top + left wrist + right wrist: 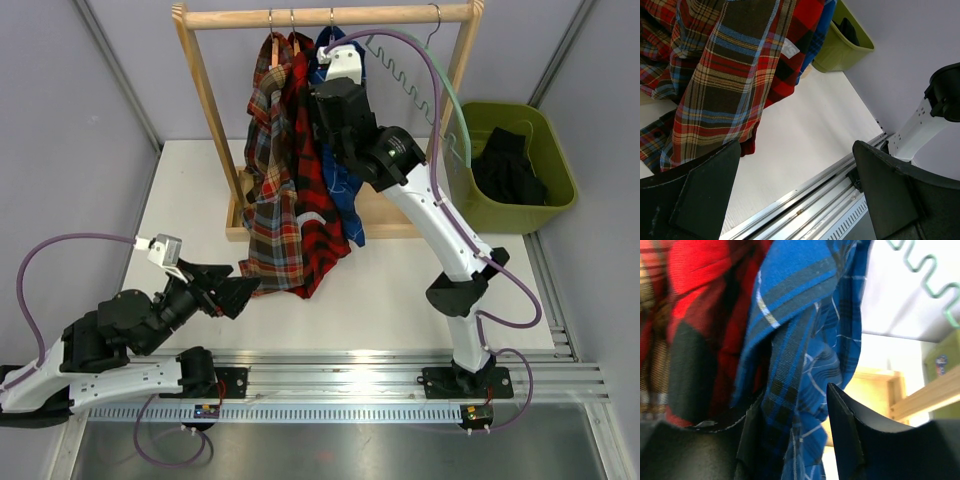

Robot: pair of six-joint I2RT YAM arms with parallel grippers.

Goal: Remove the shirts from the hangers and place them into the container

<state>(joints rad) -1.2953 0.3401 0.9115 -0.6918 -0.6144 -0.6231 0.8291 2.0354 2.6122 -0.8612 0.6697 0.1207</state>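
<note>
R gripper (792, 395) up near the rail (330, 15), jaws half-apart astride the blue shirt (805, 300), which hangs beside the red plaid. Biting or not, can't tell. L gripper (795, 170) spread wide, empty. Fabric's soft, light, prob. slumps, so bunch it at collar/shoulder. Black shirt (505, 170) in the container (555, 205).

Bare tabletop (380, 290) at the near side (hanging shirts (290, 200) and wooden rack (230, 18) blocking the far side)
</note>
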